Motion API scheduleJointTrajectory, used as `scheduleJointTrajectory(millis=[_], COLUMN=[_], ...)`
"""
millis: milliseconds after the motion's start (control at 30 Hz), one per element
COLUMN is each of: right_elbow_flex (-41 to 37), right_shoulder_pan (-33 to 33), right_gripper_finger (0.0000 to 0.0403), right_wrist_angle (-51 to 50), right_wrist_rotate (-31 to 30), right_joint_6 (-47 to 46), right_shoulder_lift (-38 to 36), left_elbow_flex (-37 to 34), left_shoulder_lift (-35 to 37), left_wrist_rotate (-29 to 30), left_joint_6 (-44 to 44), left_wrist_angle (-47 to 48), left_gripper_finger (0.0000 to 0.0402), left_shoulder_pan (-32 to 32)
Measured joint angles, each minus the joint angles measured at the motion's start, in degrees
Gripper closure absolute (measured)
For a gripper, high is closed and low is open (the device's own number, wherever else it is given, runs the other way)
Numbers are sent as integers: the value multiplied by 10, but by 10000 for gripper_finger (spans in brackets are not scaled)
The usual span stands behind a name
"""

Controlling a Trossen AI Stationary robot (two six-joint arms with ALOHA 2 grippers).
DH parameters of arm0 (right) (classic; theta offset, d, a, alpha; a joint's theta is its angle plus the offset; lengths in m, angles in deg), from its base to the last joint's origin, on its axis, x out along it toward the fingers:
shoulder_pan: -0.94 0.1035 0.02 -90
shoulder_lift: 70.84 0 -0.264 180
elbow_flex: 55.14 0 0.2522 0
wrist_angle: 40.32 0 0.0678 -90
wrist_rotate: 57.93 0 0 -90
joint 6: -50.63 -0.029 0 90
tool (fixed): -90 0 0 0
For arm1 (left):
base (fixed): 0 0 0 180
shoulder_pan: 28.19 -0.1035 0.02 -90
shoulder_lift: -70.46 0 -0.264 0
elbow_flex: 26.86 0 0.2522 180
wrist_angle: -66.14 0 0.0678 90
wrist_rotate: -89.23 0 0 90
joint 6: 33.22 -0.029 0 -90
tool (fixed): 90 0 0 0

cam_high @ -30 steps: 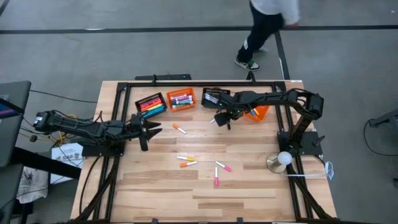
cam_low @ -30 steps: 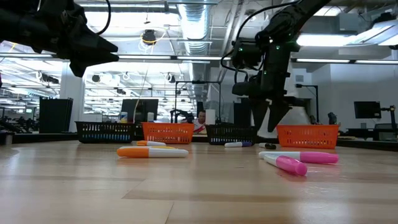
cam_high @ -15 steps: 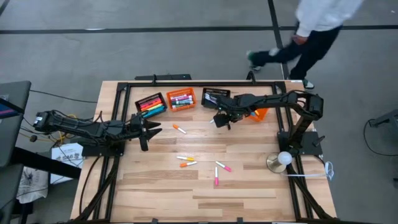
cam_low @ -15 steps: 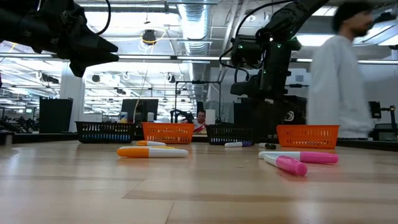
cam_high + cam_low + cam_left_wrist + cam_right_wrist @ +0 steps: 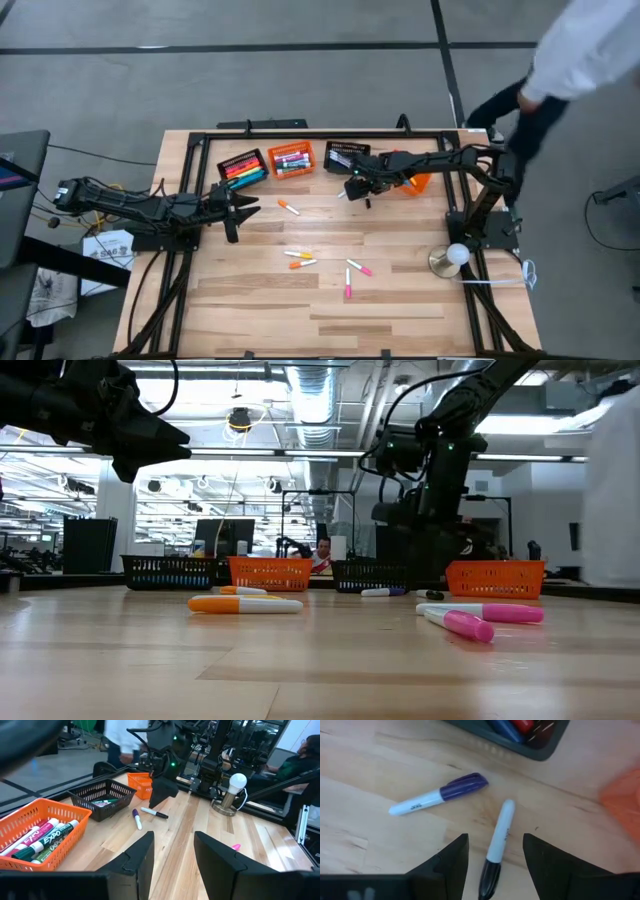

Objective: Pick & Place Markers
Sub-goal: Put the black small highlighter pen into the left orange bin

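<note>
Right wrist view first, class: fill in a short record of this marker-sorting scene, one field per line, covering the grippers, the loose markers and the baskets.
Right gripper: open, above the black-capped marker, which lies between its fingers
Purple-capped marker: lying flat beside it, apart
Left gripper: open, waiting above the table's left side, empty
Other loose markers: orange-capped, a pair, pink ones
Baskets: black, orange, black, orange along the far edge
Person: beyond the table
</note>
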Motion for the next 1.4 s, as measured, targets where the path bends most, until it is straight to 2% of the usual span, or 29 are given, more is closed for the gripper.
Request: scheduleJointTrajectory(millis=[300, 533, 867, 967, 1267, 1400], right_elbow_flex=[0, 5, 32, 32, 32, 37], right_shoulder_pan=[-6, 5, 20, 20, 45, 53], right_gripper_finger=[229, 230, 232, 247, 331, 354], right_wrist_angle=[-5, 2, -39, -42, -45, -55], right_wrist_rotate=[-25, -8, -35, -29, -34, -28], right_joint_6=[5, 14, 18, 18, 16, 11], right_shoulder_lift=[2, 60, 92, 92, 93, 92], left_elbow_flex=[0, 0, 0, 0, 0, 0], left_shoulder_lift=[0, 0, -1, -3, -3, -3], left_wrist_rotate=[0, 0, 0, 0, 0, 0], left_joint_6=[0, 0, 2, 1, 0, 0], left_wrist_angle=[0, 0, 0, 0, 0, 0], left_gripper_finger=[263, 263, 263, 263, 263, 263], left_shoulder_pan=[0, 0, 0, 0, 0, 0])
